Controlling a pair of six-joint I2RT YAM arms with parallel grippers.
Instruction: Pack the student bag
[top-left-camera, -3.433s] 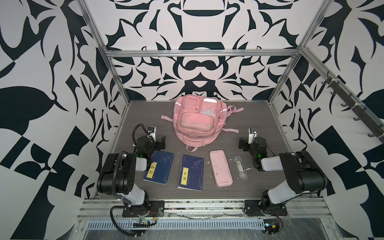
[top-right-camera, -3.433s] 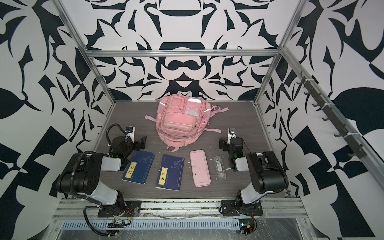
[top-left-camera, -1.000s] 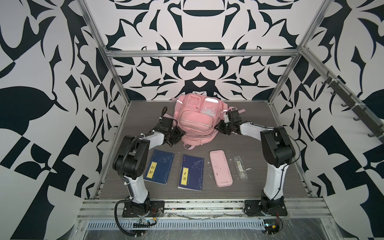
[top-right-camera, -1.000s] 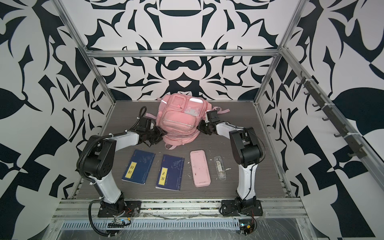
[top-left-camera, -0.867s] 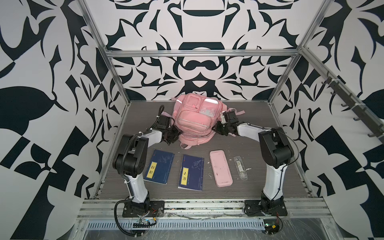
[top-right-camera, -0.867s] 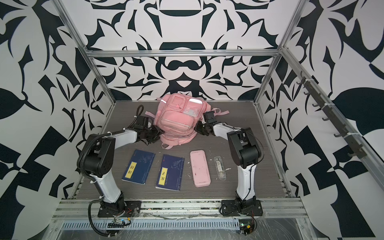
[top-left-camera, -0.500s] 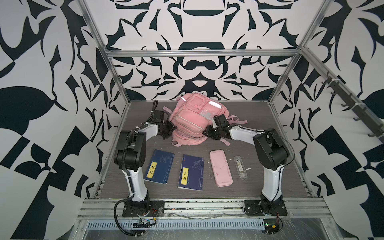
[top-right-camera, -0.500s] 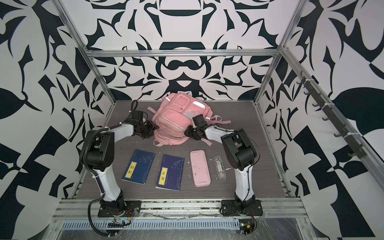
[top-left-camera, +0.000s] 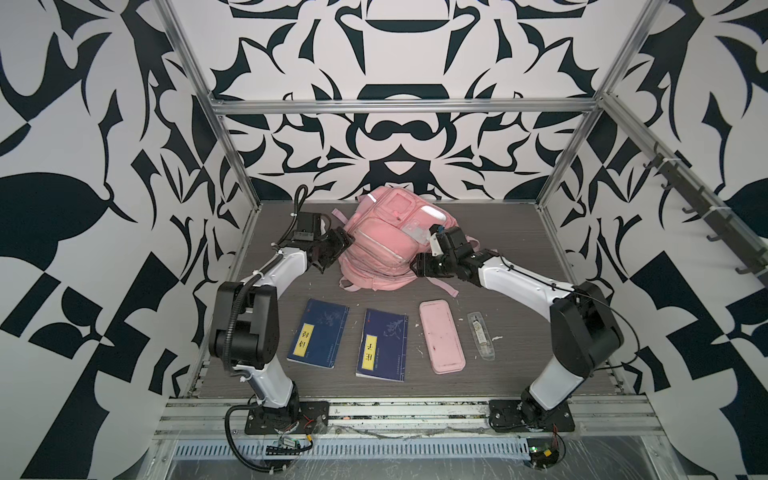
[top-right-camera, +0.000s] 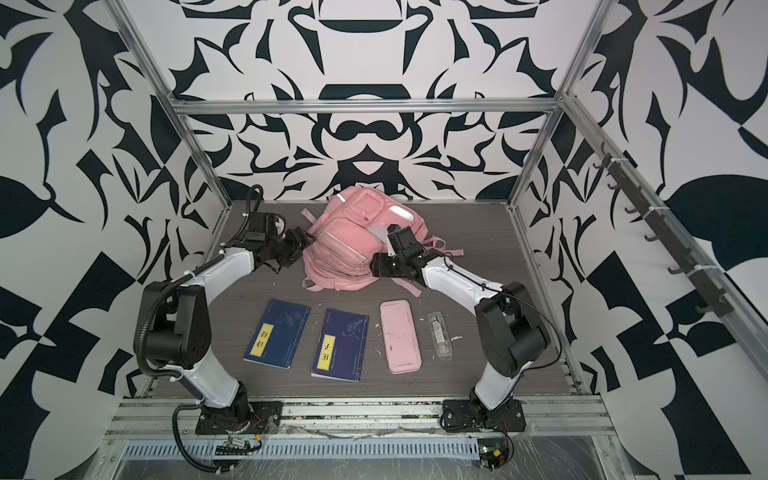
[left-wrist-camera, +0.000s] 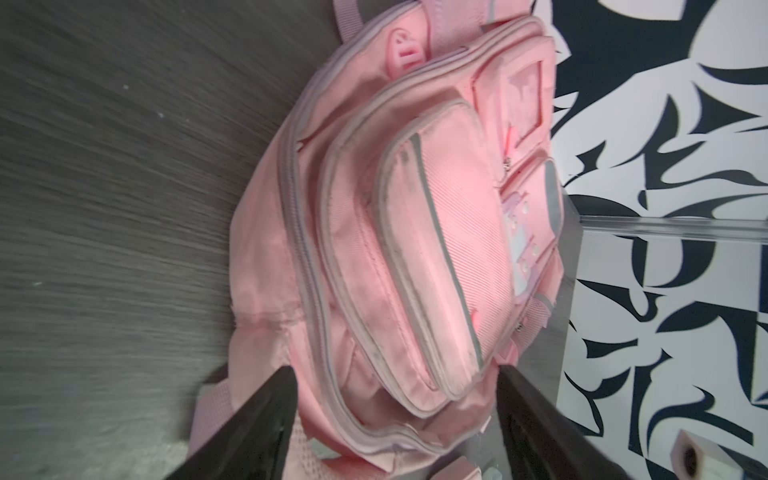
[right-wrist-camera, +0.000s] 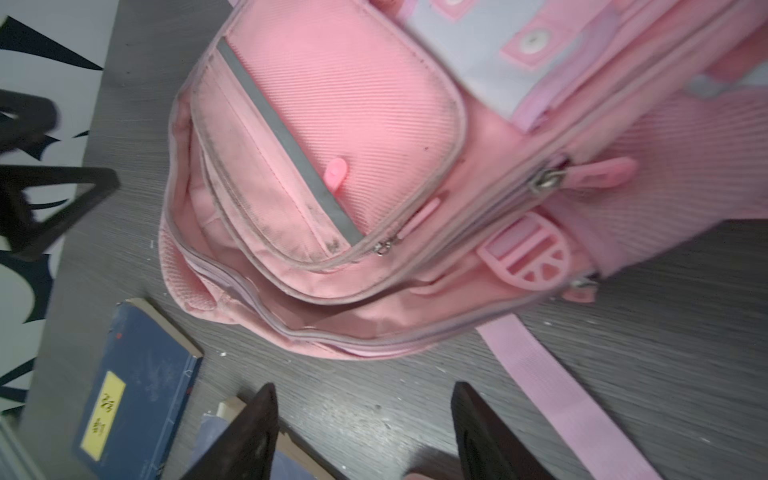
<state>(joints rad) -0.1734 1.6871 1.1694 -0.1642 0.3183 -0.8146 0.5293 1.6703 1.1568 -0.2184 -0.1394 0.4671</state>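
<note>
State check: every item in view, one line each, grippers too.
student bag: lying front up, one zip apparently gaping
left gripper: open, at the bag
right gripper: open, empty
blue notebooks: both closed, flat
pink pencil case: closed, flat
clear packet: lying flat

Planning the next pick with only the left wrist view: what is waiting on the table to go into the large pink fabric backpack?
Observer: Two dark blue books with yellow labels, a flat pink oblong pencil case and a small clear plastic packet lie in a row in front of the large pink fabric backpack, all apart from it.
Operator: And the other arm?
Observer: The right gripper sits to the right of the backpack in both top views, fingers open, holding nothing.
</note>
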